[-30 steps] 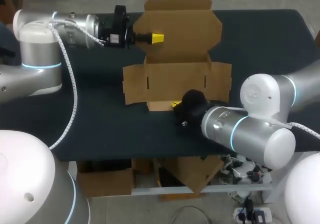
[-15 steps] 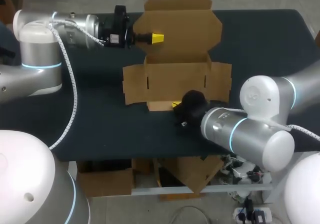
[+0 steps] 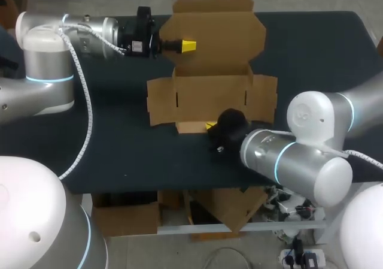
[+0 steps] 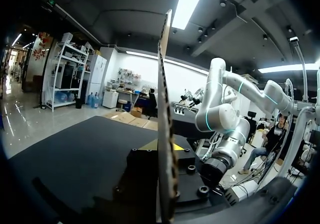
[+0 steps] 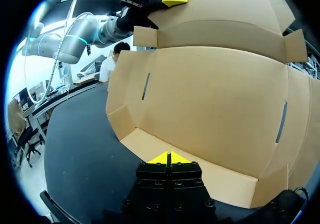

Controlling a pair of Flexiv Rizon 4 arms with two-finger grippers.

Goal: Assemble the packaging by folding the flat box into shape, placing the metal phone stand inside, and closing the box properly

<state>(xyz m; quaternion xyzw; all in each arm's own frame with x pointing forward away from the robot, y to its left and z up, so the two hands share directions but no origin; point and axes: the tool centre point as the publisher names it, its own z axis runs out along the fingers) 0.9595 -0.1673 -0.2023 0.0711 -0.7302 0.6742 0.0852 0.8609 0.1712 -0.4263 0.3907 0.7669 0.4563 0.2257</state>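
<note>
- Roughly mid-table (image 3: 311,47) sits the cardboard box (image 3: 212,92), opened out with its side flaps spread to either side
- Left gripper (image 3: 187,44) comes in from the side and pinches the left edge of the lid panel (image 3: 215,32); in its own wrist view the cardboard (image 4: 162,109) runs edge-on between the fingers (one yellow tip on each face)
- From the right wrist view, that lid panel rises behind the box's base
- Right gripper (image 5: 169,158) is at the box's near side, its yellow tips pressed together just over the front flap (image 5: 220,176), which lies flat on the table
</note>
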